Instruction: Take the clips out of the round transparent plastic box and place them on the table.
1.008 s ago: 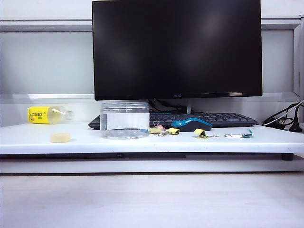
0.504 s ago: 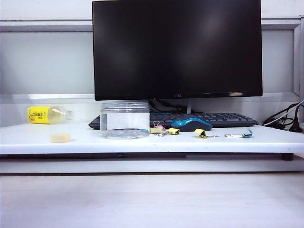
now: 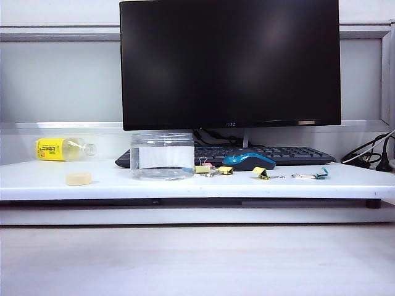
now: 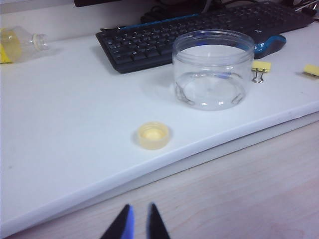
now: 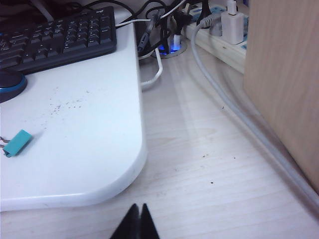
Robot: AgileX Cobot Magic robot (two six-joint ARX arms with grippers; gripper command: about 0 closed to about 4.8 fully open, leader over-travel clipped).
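Observation:
The round transparent plastic box (image 3: 162,155) stands upright and uncapped on the white table (image 3: 185,189), in front of the monitor. In the left wrist view the box (image 4: 213,69) looks nearly empty. A light-blue bit shows at its lower edge; I cannot tell whether it lies inside. Yellow clips (image 3: 202,168) (image 3: 226,170) (image 3: 260,173) lie on the table beside it, two of them in the left wrist view (image 4: 261,66) (image 4: 312,70). My left gripper (image 4: 140,211) hangs before the table's front edge, jaws slightly apart, empty. My right gripper (image 5: 138,209) is shut, off the table's corner. Neither shows in the exterior view.
A pale yellow disc (image 4: 153,135) lies near the front edge. A yellow-labelled bottle (image 3: 62,148) lies at the far left. Keyboard (image 4: 164,40), blue mouse (image 3: 249,161) and monitor (image 3: 229,61) stand behind. A teal clip (image 5: 19,142) lies near the table's corner; cables and a power strip (image 5: 224,35) run beyond it.

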